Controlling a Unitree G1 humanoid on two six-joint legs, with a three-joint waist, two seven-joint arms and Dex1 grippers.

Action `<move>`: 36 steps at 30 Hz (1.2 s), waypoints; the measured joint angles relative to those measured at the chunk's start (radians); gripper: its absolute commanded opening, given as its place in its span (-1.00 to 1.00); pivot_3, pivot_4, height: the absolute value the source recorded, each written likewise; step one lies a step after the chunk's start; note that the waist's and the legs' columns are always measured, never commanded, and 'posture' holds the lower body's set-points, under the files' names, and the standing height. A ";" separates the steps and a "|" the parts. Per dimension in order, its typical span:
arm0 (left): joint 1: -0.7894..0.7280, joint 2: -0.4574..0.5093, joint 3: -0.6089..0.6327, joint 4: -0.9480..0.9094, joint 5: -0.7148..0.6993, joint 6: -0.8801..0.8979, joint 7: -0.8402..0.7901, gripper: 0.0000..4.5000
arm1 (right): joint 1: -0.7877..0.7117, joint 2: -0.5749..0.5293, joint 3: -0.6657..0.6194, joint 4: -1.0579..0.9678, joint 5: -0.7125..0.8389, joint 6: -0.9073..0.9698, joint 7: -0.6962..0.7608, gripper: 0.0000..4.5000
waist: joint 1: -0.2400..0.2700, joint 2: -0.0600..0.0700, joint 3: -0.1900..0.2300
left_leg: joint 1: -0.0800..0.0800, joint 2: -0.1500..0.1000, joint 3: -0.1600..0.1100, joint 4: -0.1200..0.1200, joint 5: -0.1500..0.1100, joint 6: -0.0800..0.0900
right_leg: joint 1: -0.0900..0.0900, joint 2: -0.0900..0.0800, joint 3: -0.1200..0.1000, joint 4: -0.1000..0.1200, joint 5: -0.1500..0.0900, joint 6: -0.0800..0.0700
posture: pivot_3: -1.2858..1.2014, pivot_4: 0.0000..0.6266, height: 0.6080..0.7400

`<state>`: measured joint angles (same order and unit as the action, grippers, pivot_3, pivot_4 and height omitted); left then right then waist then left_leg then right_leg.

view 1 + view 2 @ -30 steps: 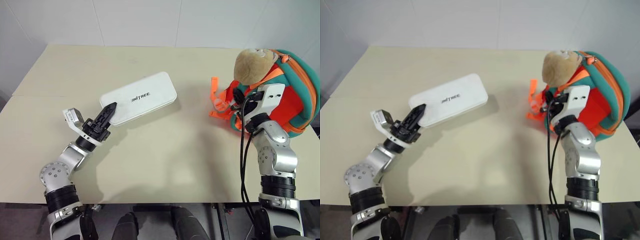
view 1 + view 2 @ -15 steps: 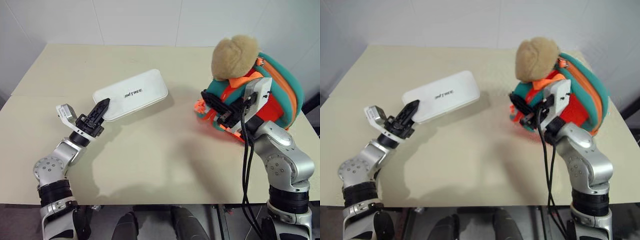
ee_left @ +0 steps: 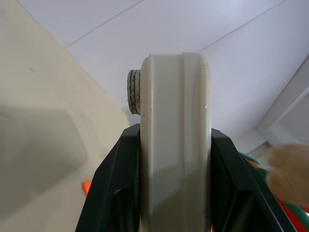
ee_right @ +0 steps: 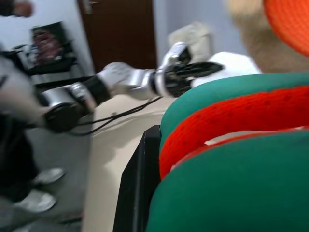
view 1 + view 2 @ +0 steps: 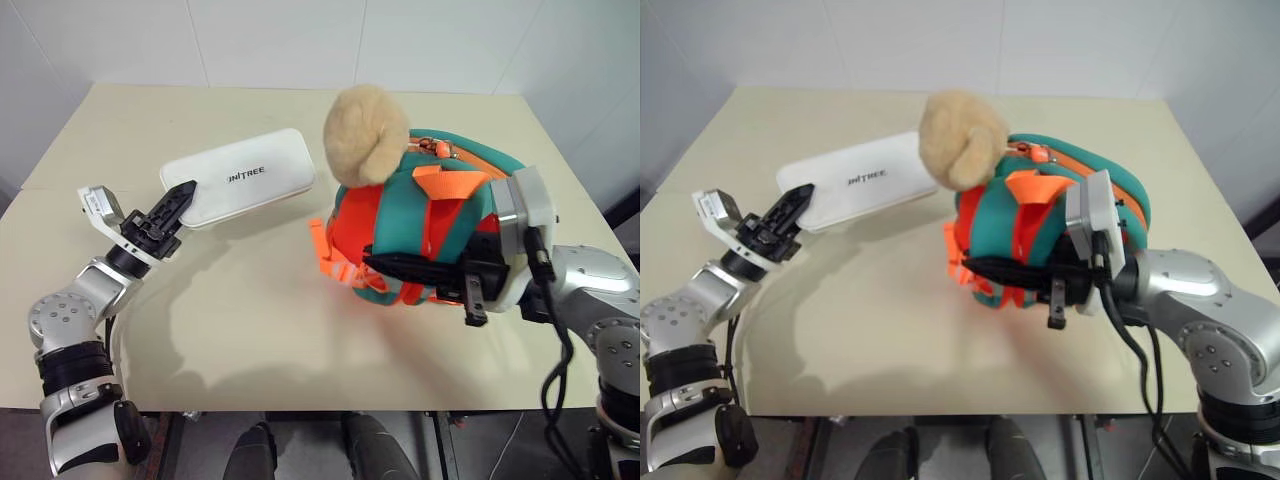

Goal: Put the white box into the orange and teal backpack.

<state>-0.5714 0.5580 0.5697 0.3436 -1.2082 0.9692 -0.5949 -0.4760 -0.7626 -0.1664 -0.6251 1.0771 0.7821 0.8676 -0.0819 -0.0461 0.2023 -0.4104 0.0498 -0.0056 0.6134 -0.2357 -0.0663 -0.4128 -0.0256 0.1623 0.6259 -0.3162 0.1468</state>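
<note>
on the beige table (image 5: 250, 300) the work stood about midway. the left gripper (image 5: 176, 200) was clamped on one short end of the white box (image 5: 240, 177), holding it clear of the tabletop on the robot's left. the right gripper (image 5: 400, 268) was clenched on the teal and orange straps of the backpack (image 5: 425, 230), holding it near the table's middle with its plush monkey (image 5: 365, 135) just beside the box's far end. both things were in hand, but the box was outside the backpack. whether the backpack was open could not be told. left to do, by my reckoning: find or open the mouth and slide the box in.
</note>
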 measured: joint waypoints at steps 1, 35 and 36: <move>-0.002 0.007 0.000 0.005 0.002 0.002 -0.004 -0.41 | 0.000 -0.003 0.000 0.000 0.000 -0.005 0.016 -1.00 | 0.000 0.000 0.000 | 0.000 0.000 0.000 0.000 0.000 0.000 | 0.000 0.000 0.000 0.000 0.000 0.000 | 0.03 -0.52 1.00; 0.010 0.266 -0.103 -0.143 0.251 -0.193 -0.535 -0.41 | -0.030 -0.136 0.115 0.363 -0.331 -0.390 0.624 -1.00 | 0.002 0.001 0.000 | 0.000 0.001 -0.001 0.002 0.000 -0.001 | 0.000 -0.001 -0.004 0.002 -0.001 -0.002 | 0.03 -0.52 1.00; 0.011 0.266 -0.086 -0.156 0.247 -0.204 -0.545 -0.41 | -0.030 -0.134 0.118 0.363 -0.331 -0.389 0.623 -1.00 | 0.001 0.001 0.000 | -0.001 0.001 -0.001 0.002 0.000 -0.001 | 0.000 -0.001 -0.004 0.002 -0.001 -0.002 | 0.03 -0.52 1.00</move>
<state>-0.5608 0.8244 0.4839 0.1872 -0.9614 0.7649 -1.1395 -0.5063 -0.8971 -0.0482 -0.2624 0.7464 0.3934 1.4905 -0.0805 -0.0456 0.2027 -0.4109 0.0505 -0.0070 0.6152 -0.2355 -0.0669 -0.4130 -0.0265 0.1581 0.6283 -0.3173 0.1449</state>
